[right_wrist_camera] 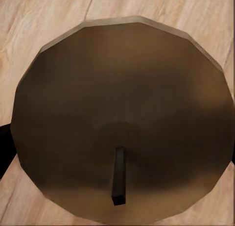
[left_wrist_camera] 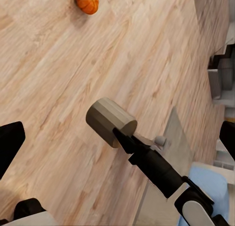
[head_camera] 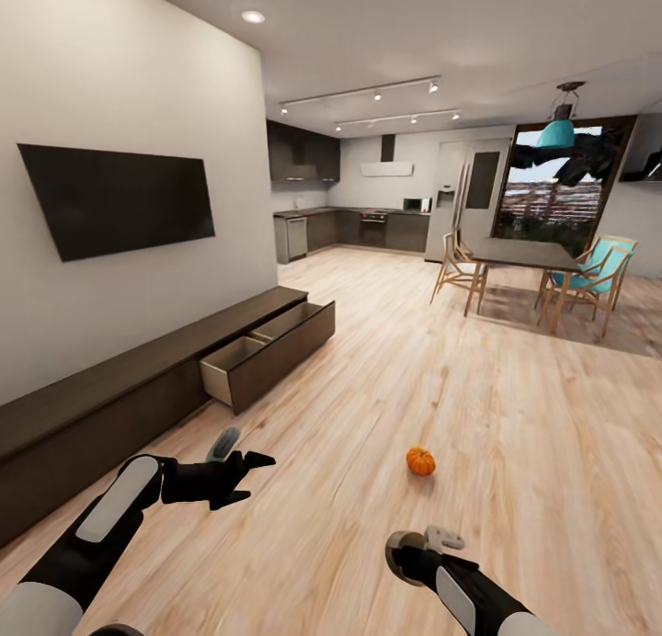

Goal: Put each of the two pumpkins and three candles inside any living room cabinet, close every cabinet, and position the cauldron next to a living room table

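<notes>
Right tool (head_camera: 439,537) up close, clamped on a candle (right_wrist_camera: 122,123), wick facing its wrist camera. Left tool (head_camera: 241,466) has its fingers spread apart, with nothing at them. Out on the floor (head_camera: 515,434), one pumpkin (head_camera: 421,460) waits. Beyond, the cabinet (head_camera: 138,379) has a drawer (head_camera: 267,351) pulled out. Stowing, closing and the cauldron step look yet to come.

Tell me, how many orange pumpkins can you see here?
1. The small round ribbed orange pumpkin sits on the pale wood floor, ahead of the robot's arms, apart from the dark-brown wooden cabinet. Another may be hidden.
</notes>
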Robot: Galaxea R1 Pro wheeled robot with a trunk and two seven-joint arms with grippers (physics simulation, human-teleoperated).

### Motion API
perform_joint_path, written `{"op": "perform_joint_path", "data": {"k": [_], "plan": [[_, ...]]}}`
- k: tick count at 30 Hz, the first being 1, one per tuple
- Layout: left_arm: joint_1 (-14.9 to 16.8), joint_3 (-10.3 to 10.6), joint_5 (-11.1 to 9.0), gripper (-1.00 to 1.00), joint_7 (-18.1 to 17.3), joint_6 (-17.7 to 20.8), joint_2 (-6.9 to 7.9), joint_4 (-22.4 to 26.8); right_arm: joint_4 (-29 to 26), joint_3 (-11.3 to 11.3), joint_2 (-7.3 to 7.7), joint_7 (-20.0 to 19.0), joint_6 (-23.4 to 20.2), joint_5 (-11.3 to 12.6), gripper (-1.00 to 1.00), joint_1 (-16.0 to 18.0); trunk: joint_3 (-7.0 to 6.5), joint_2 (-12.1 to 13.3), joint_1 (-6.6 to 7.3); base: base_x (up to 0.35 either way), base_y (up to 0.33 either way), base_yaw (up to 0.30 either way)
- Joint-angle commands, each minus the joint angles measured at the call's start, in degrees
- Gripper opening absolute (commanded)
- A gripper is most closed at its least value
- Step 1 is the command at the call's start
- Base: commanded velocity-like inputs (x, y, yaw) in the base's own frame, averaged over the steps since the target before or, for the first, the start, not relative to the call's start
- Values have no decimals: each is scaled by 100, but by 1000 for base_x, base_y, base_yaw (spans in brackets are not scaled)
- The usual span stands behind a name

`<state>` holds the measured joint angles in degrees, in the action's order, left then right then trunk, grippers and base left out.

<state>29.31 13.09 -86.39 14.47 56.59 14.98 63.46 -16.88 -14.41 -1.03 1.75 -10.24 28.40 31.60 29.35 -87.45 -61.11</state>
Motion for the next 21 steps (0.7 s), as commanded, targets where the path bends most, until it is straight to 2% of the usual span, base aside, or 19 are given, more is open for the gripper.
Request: {"op": "perform_joint_path", "data": {"k": [1,12,21], "plan": [[5,12,-61,100,56,1,5,3,-10,-36,5,27,-22,34,-100,4,6,-3,-3,301,-171,-1],[5,10,-61,100,56,1,5,-17,-11,-36,15,32,-60,32,-100,4,7,-3,-3,301,-136,6],[5,10,-61,100,56,1,5,-34,-11,-36,15,16,-34,34,-100,4,19,-3,-3,320,-52,161]]}}
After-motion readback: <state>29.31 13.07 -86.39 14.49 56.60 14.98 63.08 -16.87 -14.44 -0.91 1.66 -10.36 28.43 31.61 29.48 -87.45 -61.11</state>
